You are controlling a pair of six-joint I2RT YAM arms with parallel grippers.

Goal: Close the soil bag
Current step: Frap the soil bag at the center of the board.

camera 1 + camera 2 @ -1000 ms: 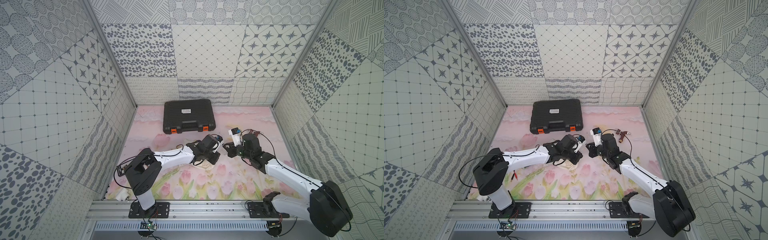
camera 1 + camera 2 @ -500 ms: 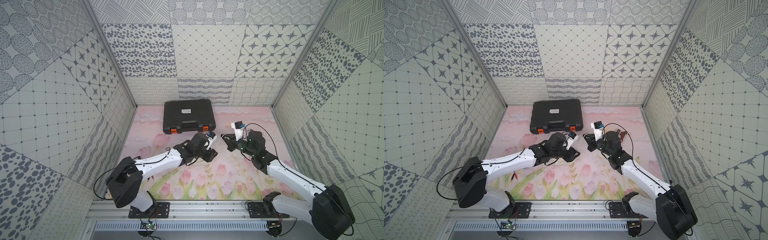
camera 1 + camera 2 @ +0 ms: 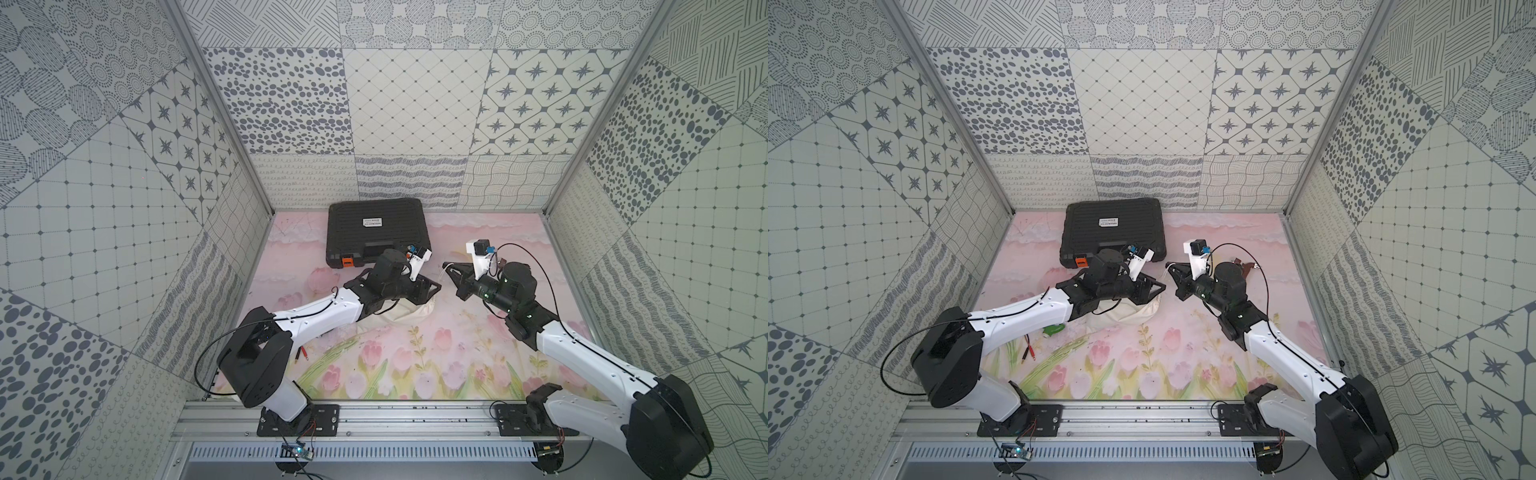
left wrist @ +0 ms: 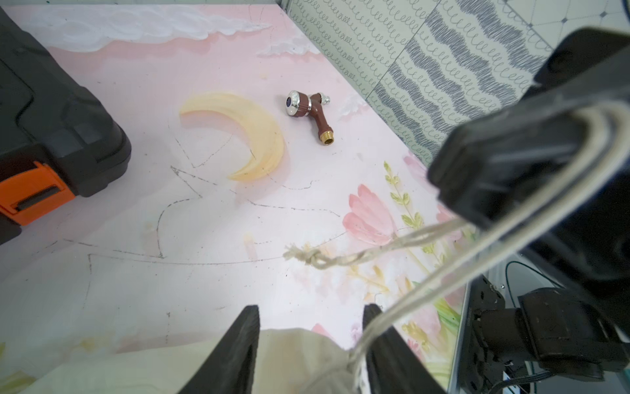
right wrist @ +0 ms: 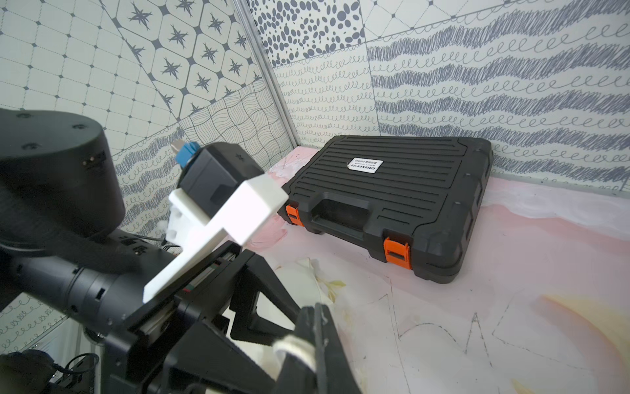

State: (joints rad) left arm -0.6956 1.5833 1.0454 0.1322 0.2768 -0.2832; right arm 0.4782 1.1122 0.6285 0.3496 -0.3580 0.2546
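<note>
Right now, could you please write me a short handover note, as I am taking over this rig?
Left gripper: open, fingers either side of the neck of the bag.
Right gripper: shut on the cord, held above the table.
Bag lies on the table under the left gripper.
Done: cord gripped and drawn out from the neck.
Left: pull until the mouth cinches; I cannot tell whether it is fully shut.

The left tool [image 3: 434, 291] sits over the cream bag [image 3: 409, 313] on the tabletop [image 3: 415, 353]; the right tool [image 3: 446, 265], facing it, pinches the thin cord [image 3: 441, 273].
</note>
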